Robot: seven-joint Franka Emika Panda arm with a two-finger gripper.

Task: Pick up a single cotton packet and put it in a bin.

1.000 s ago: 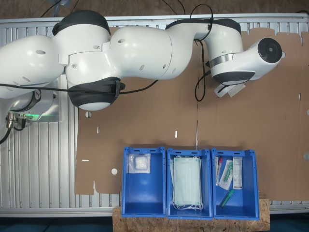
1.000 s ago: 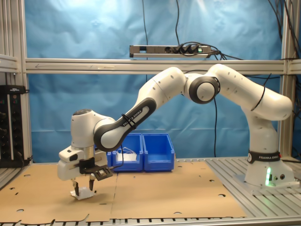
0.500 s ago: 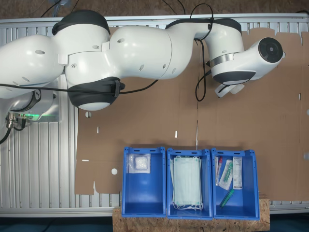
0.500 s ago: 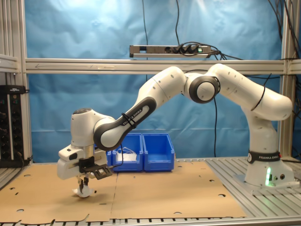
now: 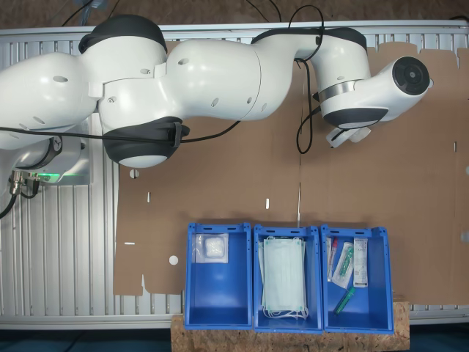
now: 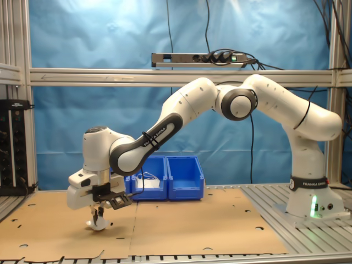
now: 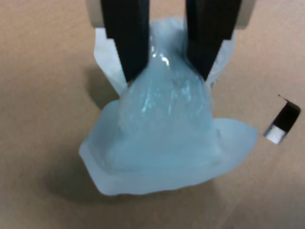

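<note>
**Hidden, cut off and unclear parts**

In the wrist view the packet (image 7: pixel 162 138) is blurred, and the fingers (image 7: pixel 126 38) are cut off by the picture's edge. In the first exterior view the arm's last link covers the gripper (image 5: pixel 350 136), so its jaws are not visible. In the second exterior view the packet (image 6: pixel 99 224) is too small to tell its wrap.

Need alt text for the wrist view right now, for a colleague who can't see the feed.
The gripper is shut on a cotton packet, its two black fingers pinching the crinkly clear wrap so the packet bunches up between them. Brown cardboard lies beneath, with a small slot cut in it.
</note>
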